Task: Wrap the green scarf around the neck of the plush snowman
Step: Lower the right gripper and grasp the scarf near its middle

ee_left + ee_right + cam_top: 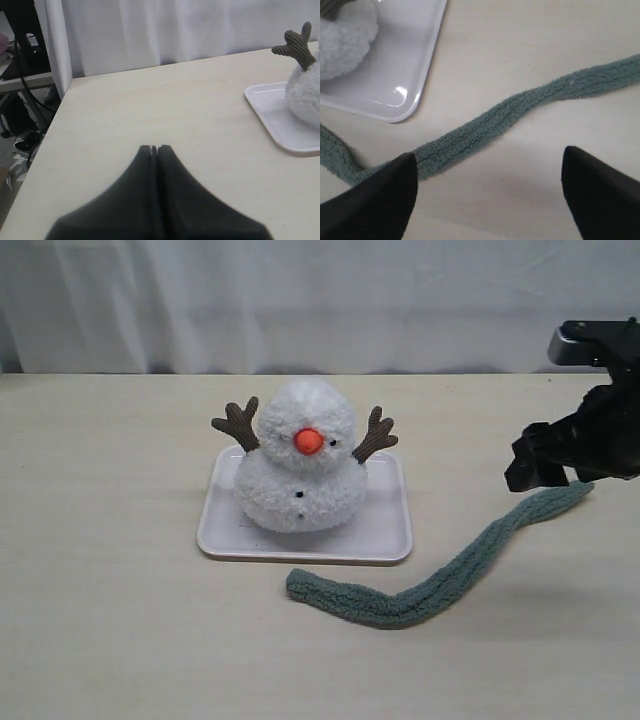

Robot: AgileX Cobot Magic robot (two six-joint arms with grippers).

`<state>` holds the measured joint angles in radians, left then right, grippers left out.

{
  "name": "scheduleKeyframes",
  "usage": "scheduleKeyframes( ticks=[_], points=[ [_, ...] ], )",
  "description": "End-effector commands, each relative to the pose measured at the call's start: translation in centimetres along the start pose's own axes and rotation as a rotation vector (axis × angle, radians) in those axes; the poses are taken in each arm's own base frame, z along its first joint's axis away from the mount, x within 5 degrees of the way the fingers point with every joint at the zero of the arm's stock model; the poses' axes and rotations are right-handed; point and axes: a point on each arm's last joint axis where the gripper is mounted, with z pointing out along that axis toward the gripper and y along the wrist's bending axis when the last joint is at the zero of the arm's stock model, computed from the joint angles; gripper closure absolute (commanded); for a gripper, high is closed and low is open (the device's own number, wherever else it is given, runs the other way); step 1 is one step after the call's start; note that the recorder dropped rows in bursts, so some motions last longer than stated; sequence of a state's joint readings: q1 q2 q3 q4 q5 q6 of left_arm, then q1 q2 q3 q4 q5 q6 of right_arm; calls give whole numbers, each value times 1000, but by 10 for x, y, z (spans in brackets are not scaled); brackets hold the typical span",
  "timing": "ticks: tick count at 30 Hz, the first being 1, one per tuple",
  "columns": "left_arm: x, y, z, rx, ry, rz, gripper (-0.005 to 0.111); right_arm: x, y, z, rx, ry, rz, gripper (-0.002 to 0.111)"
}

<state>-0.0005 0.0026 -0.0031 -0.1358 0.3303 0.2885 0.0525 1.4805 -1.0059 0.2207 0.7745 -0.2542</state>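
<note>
Exterior view: raised, facing front of fluffy white plush snowman, tilted down over pale wooden counter, mid distance.
Left wrist view: low, near-level over black left end effector; shares snowman, white rectangular plastic tray with exterior.
Right wrist view: close, steeply downward past black right end effector; shares tray corner, fuzzy grey-green knit scarf, which exterior shows at tray's 5 o'clock.

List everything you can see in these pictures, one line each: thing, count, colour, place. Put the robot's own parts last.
Plush snowman: one, white, orange nose, on the tray.
Tray: one, white, mid-table.
Green scarf: one, grey-green, lying on the table in front of the tray.
Table: one, pale beige.
Curtain: one, white, behind the table.
Left gripper: one, black, shut, above the table.
Right gripper: one, black, open, over the scarf.
</note>
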Motion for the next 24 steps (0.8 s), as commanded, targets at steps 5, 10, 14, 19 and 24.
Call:
scheduleKeyframes(
  ticks=[5,10,14,19,24],
  points=[
    [0,0,0,4,-8,-8,107,-24,-7,40,-56,122,-279,36],
    [0,0,0,4,-8,-8,107,-23,-2,56,-165,99,-616,37],
    [0,0,0,4,-8,-8,107,-10,-1,68,-217,123,-804,37],
    [0,0,0,4,-8,-8,107,9,-4,84,-205,116,-1004,37],
    [0,0,0,4,-8,-8,107,17,-9,95,-138,83,-1103,37]
  ],
)
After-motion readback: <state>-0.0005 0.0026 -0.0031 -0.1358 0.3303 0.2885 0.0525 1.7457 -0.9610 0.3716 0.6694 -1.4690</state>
